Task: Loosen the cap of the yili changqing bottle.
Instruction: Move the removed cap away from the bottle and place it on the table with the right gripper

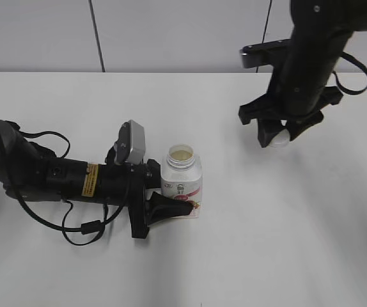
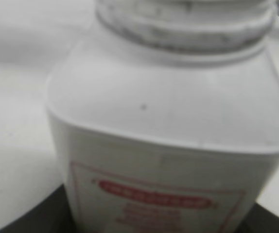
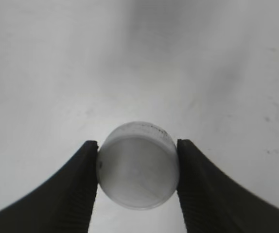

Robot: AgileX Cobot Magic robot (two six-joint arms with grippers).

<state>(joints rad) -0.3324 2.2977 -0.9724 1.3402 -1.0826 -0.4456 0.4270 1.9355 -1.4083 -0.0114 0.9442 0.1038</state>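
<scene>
1. Left arm lies low along the white surface [image 1: 247, 256], reaching in from the left edge of the exterior view; its left tool [image 1: 164, 195] is pinching the yili changqing bottle [image 1: 182, 181] at the lower body, one dark finger [image 1: 167, 206] showing along the bottle's front.
2. Bottle stands upright w/ neck open, pale contents visible inside the rim; it sits near the centre of the surface, pink-red label facing the camera.
3. Right arm hangs from the upper right, forearm near vertical, wrist pointing down, well apart from the bottle.
4. Right tool [image 1: 277, 137] is pinching the cap [image 1: 278, 138]; in the right wrist view the two dark fingers [image 3: 76, 194] press the cap [image 3: 138, 165] on both sides, held above the surface.
5. Left wrist view: bottle [image 2: 168, 145] fills the frame, blurred; bare neck threads cut off at top, label text unreadable, only dark slivers of the tool at the bottom corners.
6. Exterior view: right arm's upper part cut off by the frame; left arm's base out of view; the left tool's far finger hidden behind the bottle.
</scene>
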